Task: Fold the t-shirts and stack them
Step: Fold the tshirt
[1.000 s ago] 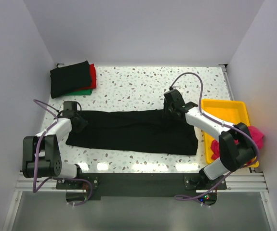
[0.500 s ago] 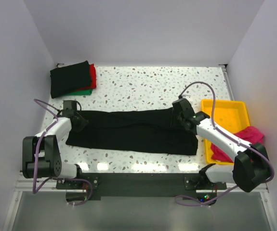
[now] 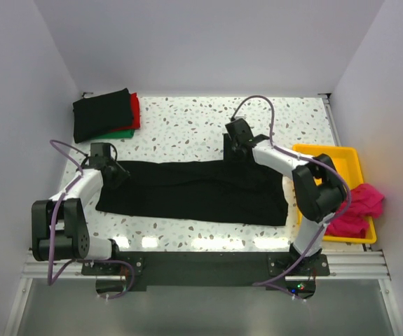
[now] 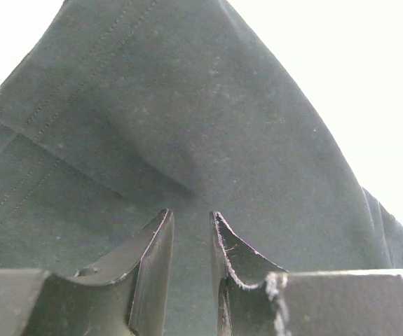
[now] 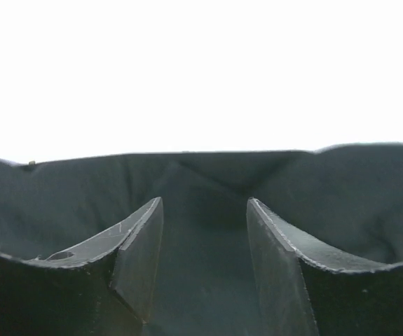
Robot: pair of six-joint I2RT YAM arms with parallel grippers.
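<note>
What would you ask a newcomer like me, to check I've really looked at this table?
1. Pick one: which colour lies on top of the folded stack at the far left of the table? A red, B black, C green.
2. True or false: the yellow tray stands at the right side.
3. Fill in: the arm whose gripper is at the far edge of the spread black t-shirt is the ____ one.

Key: 1 B. 2 true. 3 right; the right gripper is there, jaws apart.
</note>
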